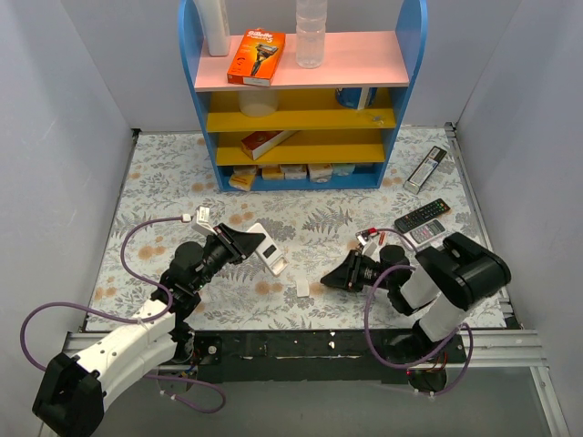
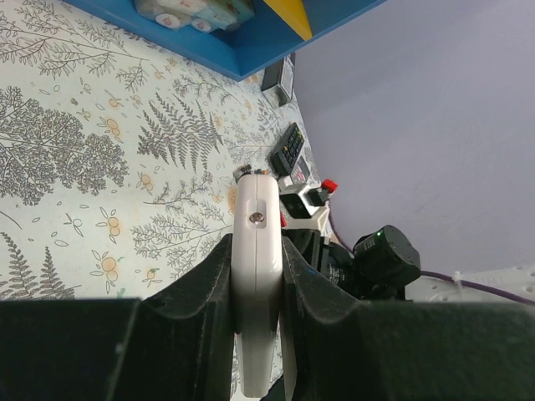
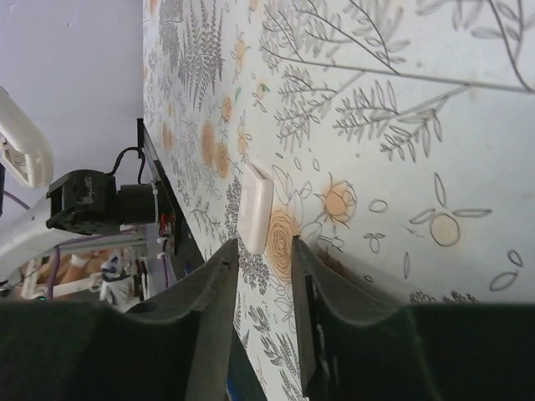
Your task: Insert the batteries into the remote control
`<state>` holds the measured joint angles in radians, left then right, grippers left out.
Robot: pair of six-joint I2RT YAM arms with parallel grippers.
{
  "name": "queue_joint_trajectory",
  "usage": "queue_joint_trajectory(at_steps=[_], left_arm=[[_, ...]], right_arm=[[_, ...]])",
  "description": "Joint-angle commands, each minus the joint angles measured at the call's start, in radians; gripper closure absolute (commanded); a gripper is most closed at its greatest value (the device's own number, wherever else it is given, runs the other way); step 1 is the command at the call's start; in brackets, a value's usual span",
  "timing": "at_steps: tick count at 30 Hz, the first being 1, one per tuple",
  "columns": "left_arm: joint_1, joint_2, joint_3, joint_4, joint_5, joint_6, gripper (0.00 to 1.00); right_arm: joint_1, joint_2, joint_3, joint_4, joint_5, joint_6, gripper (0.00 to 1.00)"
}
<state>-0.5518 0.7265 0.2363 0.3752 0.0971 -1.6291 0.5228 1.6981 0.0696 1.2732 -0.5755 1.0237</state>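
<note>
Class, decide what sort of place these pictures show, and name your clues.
Likely a staged robot test booth: plain grey walls enclose a floral-covered table, with a blue shelf of household props.

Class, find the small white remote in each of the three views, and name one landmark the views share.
Top external: the remote is left of centre, raised over the table.
Left wrist: bottom centre, edge-on between the jaws.
Right wrist: far left edge, upper half.
Shared landmark: the leaf-print mat.
</note>
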Motion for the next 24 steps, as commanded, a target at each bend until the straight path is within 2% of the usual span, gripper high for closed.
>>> queue_joint_trajectory(at_steps=[1, 2, 4, 5, 8, 9, 10, 13, 14, 19, 24], left_arm=[[0.006, -0.015, 0.02, 0.004, 0.015, 0.02, 0.98], [0.006, -0.018, 0.018, 0.002, 0.018, 0.02, 0.98], [0.006, -0.024, 0.012, 0.001, 0.024, 0.02, 0.99], [0.006, -0.027, 0.011, -0.001, 0.029, 0.02, 0.99], [0.006, -0.03, 0.012, -0.022, 0.038, 0.029, 0.99], [0.006, -0.03, 0.015, -0.028, 0.047, 0.034, 1.0], [0.006, -0.033, 0.02, -0.035, 0.053, 0.044, 1.0], [0.006, -0.048, 0.021, -0.048, 0.064, 0.048, 1.0], [0.006, -0.052, 0.023, -0.059, 0.064, 0.048, 1.0], [0.006, -0.09, 0.011, -0.071, 0.095, 0.063, 1.0], [0.006, -0.16, -0.031, -0.075, 0.115, 0.071, 1.0]], right_arm=[[-0.006, -0.191, 0.093, -0.264, 0.037, -0.204, 0.54], [-0.007, -0.23, 0.117, -0.473, 0.081, -0.288, 0.51], [-0.006, -0.336, 0.175, -0.677, 0.146, -0.365, 0.42], [-0.006, -0.362, 0.226, -0.83, 0.202, -0.393, 0.41], [-0.006, -0.446, 0.344, -1.07, 0.328, -0.485, 0.32], [-0.006, -0.478, 0.37, -1.215, 0.362, -0.507, 0.3], [-0.006, -0.494, 0.398, -1.271, 0.405, -0.517, 0.25], [-0.006, -0.541, 0.508, -1.521, 0.558, -0.539, 0.18], [-0.006, -0.552, 0.533, -1.567, 0.635, -0.539, 0.17], [-0.009, -0.577, 0.679, -1.79, 0.781, -0.525, 0.1], [-0.046, -0.539, 0.742, -1.891, 0.847, -0.447, 0.18]])
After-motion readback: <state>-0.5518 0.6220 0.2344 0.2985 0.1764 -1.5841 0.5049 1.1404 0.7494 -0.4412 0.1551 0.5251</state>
